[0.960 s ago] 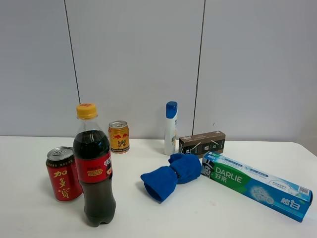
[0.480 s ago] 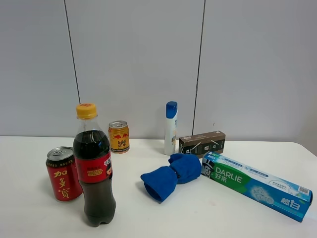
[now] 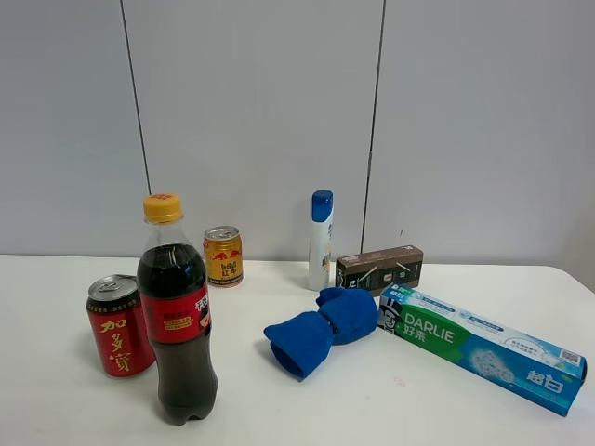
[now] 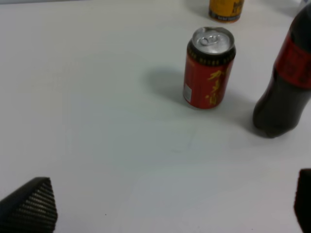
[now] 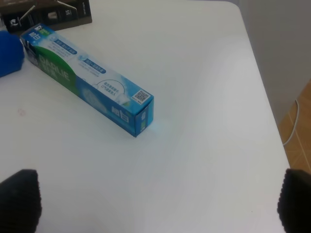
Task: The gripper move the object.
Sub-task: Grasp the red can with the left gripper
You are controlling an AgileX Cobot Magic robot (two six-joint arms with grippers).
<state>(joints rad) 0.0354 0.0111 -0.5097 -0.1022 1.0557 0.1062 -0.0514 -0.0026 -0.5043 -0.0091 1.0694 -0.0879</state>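
Observation:
The red can (image 3: 118, 325) with yellow characters and a silver top stands upright on the white table at the left, just behind and left of the cola bottle (image 3: 177, 316). In the left wrist view the can (image 4: 210, 68) stands ahead of my left gripper (image 4: 165, 206), well apart from it. The jaws are wide open and empty, with only the fingertips (image 4: 30, 206) showing. My right gripper (image 5: 158, 201) is open and empty above the table near the toothpaste box (image 5: 92, 80). Neither gripper shows in the exterior view.
A small gold can (image 3: 223, 255) stands behind the cola bottle. A blue cloth (image 3: 325, 327), a white bottle with a blue cap (image 3: 321, 240), a dark box (image 3: 379, 269) and the toothpaste box (image 3: 479, 346) lie to the right. The table's right edge (image 5: 257, 82) is close.

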